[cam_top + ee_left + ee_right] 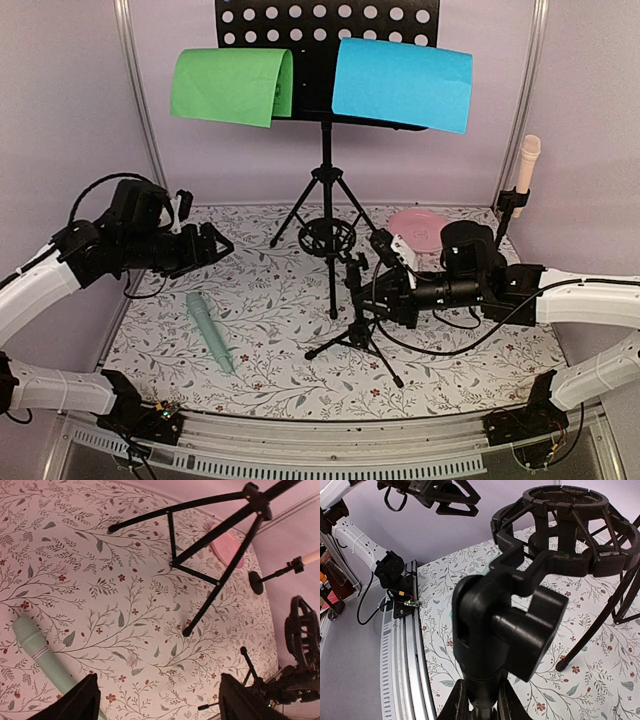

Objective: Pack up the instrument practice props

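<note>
The black perforated music rack (327,20) stands at the back on tripod legs (325,200), carrying a green sheet (232,87) and a blue sheet (402,85). A mint microphone (209,332) lies on the floral cloth, also seen in the left wrist view (37,645). My left gripper (215,245) hovers open above the cloth (159,690), empty, up and right of the mint microphone. My right gripper (385,290) is shut on the post of a small black mic support (490,630) with a cage holder (565,530). A pink microphone (525,170) stands upright in the other support at the back right.
A round pink plate (415,228) lies behind my right arm. The held support's small tripod feet (355,340) spread above the cloth in front of the rack's pole. Metal frame posts and lilac walls close off the back and sides.
</note>
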Robot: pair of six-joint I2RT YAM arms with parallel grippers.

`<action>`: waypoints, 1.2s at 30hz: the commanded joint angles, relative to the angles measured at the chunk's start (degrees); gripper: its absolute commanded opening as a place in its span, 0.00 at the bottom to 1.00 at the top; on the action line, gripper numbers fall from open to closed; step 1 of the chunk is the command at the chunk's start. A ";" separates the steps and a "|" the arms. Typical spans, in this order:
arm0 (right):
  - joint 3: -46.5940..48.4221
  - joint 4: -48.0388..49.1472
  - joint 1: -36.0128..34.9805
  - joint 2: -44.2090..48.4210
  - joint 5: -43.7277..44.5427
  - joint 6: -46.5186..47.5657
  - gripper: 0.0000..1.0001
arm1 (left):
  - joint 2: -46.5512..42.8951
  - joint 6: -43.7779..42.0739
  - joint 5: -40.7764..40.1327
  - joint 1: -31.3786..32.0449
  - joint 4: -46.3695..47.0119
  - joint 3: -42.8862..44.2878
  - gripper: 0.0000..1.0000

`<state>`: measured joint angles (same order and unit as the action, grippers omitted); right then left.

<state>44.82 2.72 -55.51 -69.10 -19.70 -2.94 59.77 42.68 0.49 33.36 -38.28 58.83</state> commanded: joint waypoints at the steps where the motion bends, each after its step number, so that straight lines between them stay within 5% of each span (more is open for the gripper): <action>1: 7.07 6.38 -0.40 -3.48 -1.97 -1.68 0.00 | -5.84 -2.88 -0.15 10.19 11.00 -2.79 0.81; 9: 15.20 7.73 -0.47 -9.73 -6.11 -7.49 0.00 | -9.96 -11.23 -7.73 26.86 25.47 -6.40 0.75; 15: 18.41 7.32 -3.34 -11.49 0.43 -11.03 0.00 | -0.80 -13.73 -20.16 34.43 24.77 3.45 0.74; 25: 29.07 -4.18 -5.64 -15.97 10.01 -10.93 0.00 | 15.64 -17.66 -32.36 39.90 18.53 22.19 0.63; 36: 30.56 -5.22 -5.67 -15.45 14.30 -12.67 0.00 | 14.42 -11.92 -36.21 41.47 13.30 22.10 0.59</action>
<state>71.92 -5.10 -61.08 -85.43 -7.29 -14.70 76.12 29.45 -34.24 73.71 -23.49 81.58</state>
